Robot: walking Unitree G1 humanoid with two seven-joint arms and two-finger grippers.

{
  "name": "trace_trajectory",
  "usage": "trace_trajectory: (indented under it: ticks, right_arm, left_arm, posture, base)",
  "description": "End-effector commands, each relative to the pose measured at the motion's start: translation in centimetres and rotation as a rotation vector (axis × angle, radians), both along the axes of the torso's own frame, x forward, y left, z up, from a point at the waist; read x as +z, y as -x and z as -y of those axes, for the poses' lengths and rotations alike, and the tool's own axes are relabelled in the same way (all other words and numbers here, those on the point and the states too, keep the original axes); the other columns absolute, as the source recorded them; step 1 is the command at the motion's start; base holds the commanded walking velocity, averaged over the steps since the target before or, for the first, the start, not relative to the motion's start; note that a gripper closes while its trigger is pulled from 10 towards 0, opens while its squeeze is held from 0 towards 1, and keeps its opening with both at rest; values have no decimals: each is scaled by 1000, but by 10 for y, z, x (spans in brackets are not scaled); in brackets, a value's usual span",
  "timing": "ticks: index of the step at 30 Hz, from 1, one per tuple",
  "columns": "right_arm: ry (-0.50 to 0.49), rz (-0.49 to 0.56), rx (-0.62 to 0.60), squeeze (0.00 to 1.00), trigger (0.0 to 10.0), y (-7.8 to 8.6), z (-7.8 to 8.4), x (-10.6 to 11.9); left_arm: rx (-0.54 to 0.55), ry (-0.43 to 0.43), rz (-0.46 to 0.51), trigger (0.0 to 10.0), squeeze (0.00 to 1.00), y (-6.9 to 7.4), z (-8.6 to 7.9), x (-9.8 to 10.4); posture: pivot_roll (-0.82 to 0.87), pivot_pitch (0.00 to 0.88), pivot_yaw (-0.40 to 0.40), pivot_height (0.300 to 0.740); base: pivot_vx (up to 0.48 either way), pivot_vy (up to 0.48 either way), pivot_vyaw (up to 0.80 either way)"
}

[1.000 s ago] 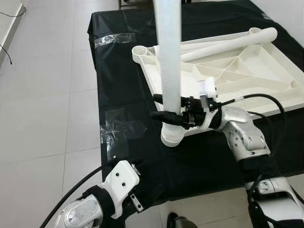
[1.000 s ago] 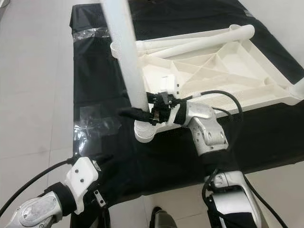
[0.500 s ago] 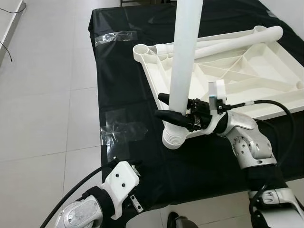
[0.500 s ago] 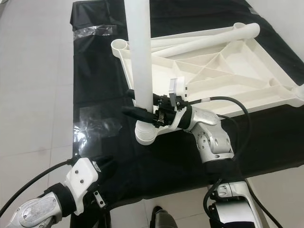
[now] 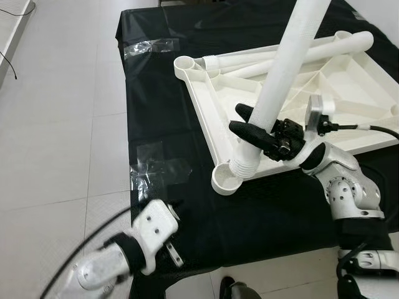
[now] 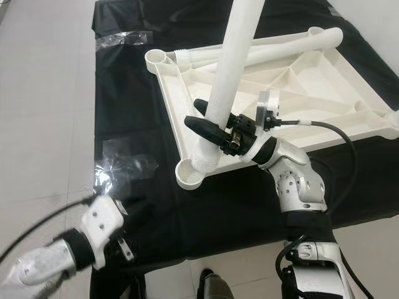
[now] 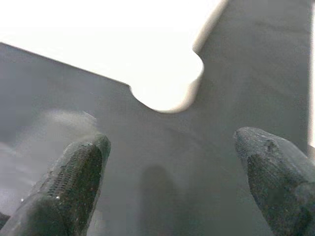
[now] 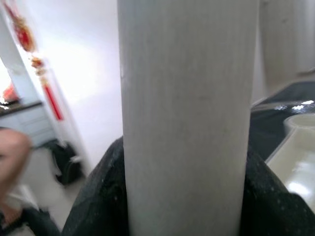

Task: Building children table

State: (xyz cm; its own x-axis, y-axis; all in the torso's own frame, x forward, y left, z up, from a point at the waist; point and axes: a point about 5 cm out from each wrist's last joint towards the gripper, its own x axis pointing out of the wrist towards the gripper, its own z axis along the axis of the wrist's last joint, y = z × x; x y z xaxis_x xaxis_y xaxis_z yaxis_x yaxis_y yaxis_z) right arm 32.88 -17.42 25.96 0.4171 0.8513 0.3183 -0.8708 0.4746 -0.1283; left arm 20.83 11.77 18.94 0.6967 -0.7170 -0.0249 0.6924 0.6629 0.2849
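our right hand (image 5: 249, 128) clamped round the white leg tube (image 5: 280, 81), tube leaning up-right, ribbed end by tabletop's corner socket (image 5: 225, 182), left hand (image 7: 172, 182) open

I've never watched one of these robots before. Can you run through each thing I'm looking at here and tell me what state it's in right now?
Table leg: tilted, threaded end at the corner socket, not upright in it.
Corner socket: open.
Tabletop: upside down on the black cloth, ribs showing.
Spare legs: lying on the tabletop.
Right gripper: jaws shut on the table leg.
Left gripper: jaws open, holding nothing.
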Motion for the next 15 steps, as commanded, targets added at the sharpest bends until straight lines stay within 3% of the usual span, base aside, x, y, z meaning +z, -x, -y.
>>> trace_trajectory:
  ticks: [1, 2, 3, 4, 5, 8, 13, 15]
  right_arm:
    - [59, 17, -88, 0, 10000, -5, 2, -2]
    - [59, 17, -88, 0, 10000, -5, 2, -2]
    - [102, 32, -209, 0, 10000, -15, 1, 1]
    - [102, 32, -209, 0, 10000, -15, 1, 1]
    - [139, 65, -407, 0, 10000, -30, -1, 11]
    - [215, 135, -527, 0, 10000, -38, -8, 19]
    - [244, 165, -536, 0, 10000, -39, -18, 22]
    - [239, 195, -478, 0, 10000, -35, -35, 25]
  left_arm:
    - [22, 22, -6, 10000, 0, -3, -5, 4]
    - [22, 22, -6, 10000, 0, -3, -5, 4]
    - [60, 92, 43, 10000, 0, -15, -12, 23]
    - [60, 92, 43, 10000, 0, -15, -12, 23]
    - [89, 247, 137, 10000, 1000, -36, -22, 64]
    - [51, 359, 256, 10000, 1000, -50, -26, 108]
    - [-12, 432, 315, 10000, 1000, -56, -25, 134]
    - [-78, 513, 353, 10000, 1000, -59, -22, 152]
  posture:
    - [83, 267, -41, 740]
    - [83, 267, -41, 740]
    - [82, 260, -39, 740]
    - [82, 260, -39, 740]
    - [80, 248, -41, 740]
    - [73, 225, -41, 740]
    - [70, 207, -40, 740]
    - [63, 187, -37, 740]
  base:
    - [0, 0, 0]
    - [0, 0, 0]
    - [0, 0, 0]
    - [0, 0, 0]
    - [0, 0, 0]
    - [0, 0, 0]
    - [0, 0, 0]
    - [0, 0, 0]
